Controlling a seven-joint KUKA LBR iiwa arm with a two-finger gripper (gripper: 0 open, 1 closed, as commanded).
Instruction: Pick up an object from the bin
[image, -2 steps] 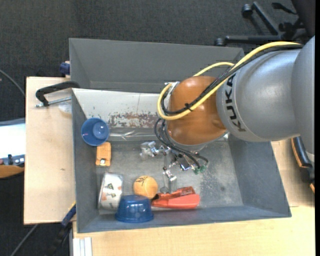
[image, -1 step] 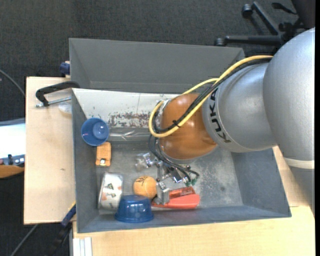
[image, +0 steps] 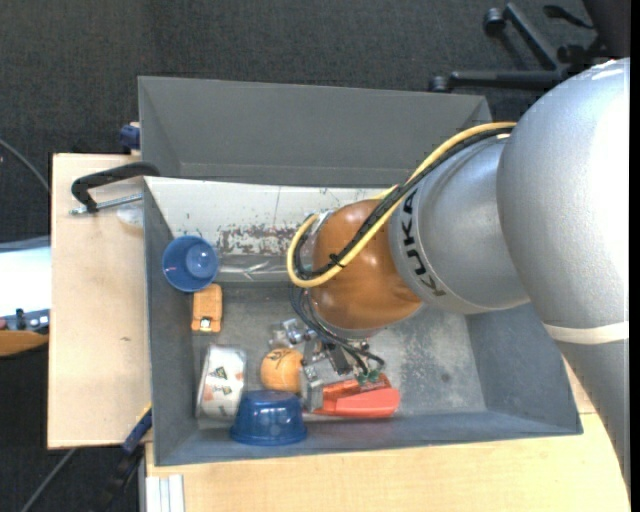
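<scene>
The grey bin (image: 455, 385) takes the arm (image: 480, 230) reaching in from the right, its gripper (image: 312, 368) low over the near floor. Whether it is open or closed cannot be told. A blue bowl (image: 268, 420) lies near-left of the gripper. A red-orange flat piece (image: 362, 402) sits just to the gripper's near-right, and a small orange ball (image: 280, 372) sits just beside its left.

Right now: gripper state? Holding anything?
Gripper: cannot be told. It sits low in the bin, beside the orange ball and the red-orange thing.
</scene>
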